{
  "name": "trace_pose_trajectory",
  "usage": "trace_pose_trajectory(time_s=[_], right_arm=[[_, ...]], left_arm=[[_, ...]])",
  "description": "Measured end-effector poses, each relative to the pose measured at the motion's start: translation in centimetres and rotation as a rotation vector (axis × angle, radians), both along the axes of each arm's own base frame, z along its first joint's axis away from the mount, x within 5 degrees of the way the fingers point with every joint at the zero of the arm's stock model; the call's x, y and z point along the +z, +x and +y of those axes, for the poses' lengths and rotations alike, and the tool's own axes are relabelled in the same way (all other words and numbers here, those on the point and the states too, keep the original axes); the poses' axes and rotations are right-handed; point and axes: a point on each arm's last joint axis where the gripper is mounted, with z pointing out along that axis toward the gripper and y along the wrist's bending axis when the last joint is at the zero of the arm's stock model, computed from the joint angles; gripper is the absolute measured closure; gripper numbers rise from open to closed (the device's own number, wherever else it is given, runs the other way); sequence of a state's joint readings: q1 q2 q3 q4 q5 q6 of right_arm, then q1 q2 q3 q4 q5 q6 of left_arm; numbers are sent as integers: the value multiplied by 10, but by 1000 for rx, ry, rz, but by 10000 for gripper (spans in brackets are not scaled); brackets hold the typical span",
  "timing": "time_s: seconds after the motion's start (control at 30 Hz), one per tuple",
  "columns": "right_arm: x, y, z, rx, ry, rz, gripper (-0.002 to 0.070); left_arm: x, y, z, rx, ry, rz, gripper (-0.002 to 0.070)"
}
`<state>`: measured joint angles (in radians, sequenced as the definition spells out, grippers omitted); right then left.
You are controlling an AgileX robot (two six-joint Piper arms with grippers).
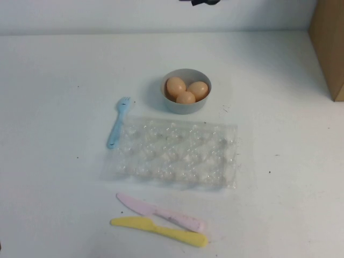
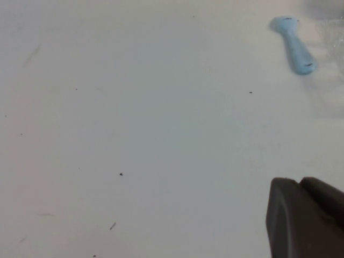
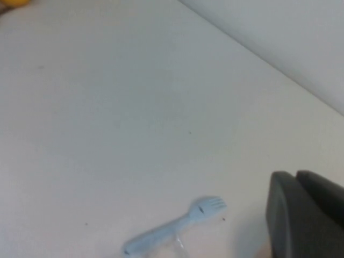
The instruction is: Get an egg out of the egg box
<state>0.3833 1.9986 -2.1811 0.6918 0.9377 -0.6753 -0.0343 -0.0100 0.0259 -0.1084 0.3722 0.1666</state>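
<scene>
White table; egg box [image 1: 172,153] cups look empty, three eggs [image 1: 186,98] in bowl [image 1: 185,109] just beyond box. Left gripper [image 2: 305,217] and right gripper [image 3: 306,212] well apart from box; both claws closed. We'd recheck cups before reaching.

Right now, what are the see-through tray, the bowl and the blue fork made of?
The egg box looks like thin clear plastic: crinkly and shiny. The bowl holding three eggs seems matte grey plastic or ceramic; hard to tell. The fork looks like smooth light blue plastic. The left gripper and right gripper sit away from them.
</scene>
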Motion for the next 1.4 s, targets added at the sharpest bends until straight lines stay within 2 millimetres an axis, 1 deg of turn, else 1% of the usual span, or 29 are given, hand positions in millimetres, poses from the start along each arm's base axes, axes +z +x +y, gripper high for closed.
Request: trace_pose_trajectory(time_s=[0.07, 0.1, 0.13, 0.17, 0.27, 0.33, 0.37, 0.4, 0.43, 0.6, 0.63, 0.67, 0.83, 1.07, 1.13, 1.2, 1.4], right_arm=[[17, -20, -5, 30, 40, -31, 691], [19, -28, -7, 31, 62, -30, 691], [26, -39, -12, 27, 79, -51, 691], [23, -45, -15, 13, 88, -47, 692], [25, -71, -30, -63, 143, -94, 692], [25, -93, -43, -113, 173, -128, 692], [28, -106, -49, -128, 183, -158, 692], [23, -115, -54, -145, 185, -160, 692], [26, -129, -62, -169, 200, -193, 692], [14, -177, -89, -242, 202, -249, 692], [11, -190, -94, -249, 206, -257, 692], [9, -195, -97, -253, 208, -263, 692], [-4, -240, -117, -268, 222, -297, 692], [-22, -293, -140, -275, 230, -386, 692], [-28, -307, -146, -273, 229, -417, 692], [-36, -317, -150, -272, 214, -443, 692], [-59, -342, -161, -270, 193, -499, 692]], left_arm=[[0, 0, 0, 0, 0, 0, 680], [0, 0, 0, 0, 0, 0, 680], [0, 0, 0, 0, 0, 0, 680], [0, 0, 0, 0, 0, 0, 680], [0, 0, 0, 0, 0, 0, 680], [0, 0, 0, 0, 0, 0, 680], [0, 0, 0, 0, 0, 0, 680], [0, 0, 0, 0, 0, 0, 680], [0, 0, 0, 0, 0, 0, 679], [0, 0, 0, 0, 0, 0, 680], [0, 0, 0, 0, 0, 0, 680], [0, 0, 0, 0, 0, 0, 679], [0, 0, 0, 0, 0, 0, 679], [0, 0, 0, 0, 0, 0, 680], [0, 0, 0, 0, 0, 0, 680], [0, 0, 0, 0, 0, 0, 680], [0, 0, 0, 0, 0, 0, 679]])
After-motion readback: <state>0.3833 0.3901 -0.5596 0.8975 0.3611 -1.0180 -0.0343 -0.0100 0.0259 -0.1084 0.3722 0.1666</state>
